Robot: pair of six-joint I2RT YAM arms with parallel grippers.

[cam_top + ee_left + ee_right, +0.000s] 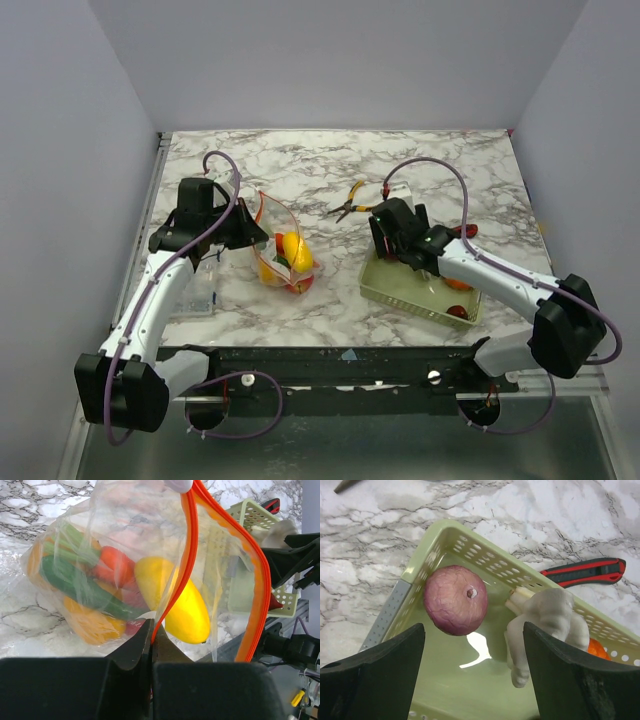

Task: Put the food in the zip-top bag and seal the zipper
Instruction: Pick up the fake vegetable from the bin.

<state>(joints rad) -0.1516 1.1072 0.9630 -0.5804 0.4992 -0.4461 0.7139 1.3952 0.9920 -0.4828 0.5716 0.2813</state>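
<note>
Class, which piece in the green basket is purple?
The round wrinkled piece left of the white bulb; no other piece there is purple.

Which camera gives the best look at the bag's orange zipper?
Left wrist: the zipper fills the frame, open, its near strip pinched by the left gripper. Top external shows it small; right wrist misses it.

Grey-veined white marble table [420, 165], bright colours scattered on it.
Clear bag [125, 520], orange zipper [189, 540], yellow mango [182, 607], green piece [75, 587]; pale green basket [445, 532], mauve bulb [455, 600], white bulb [552, 615], red-and-black handle [585, 572].
</note>
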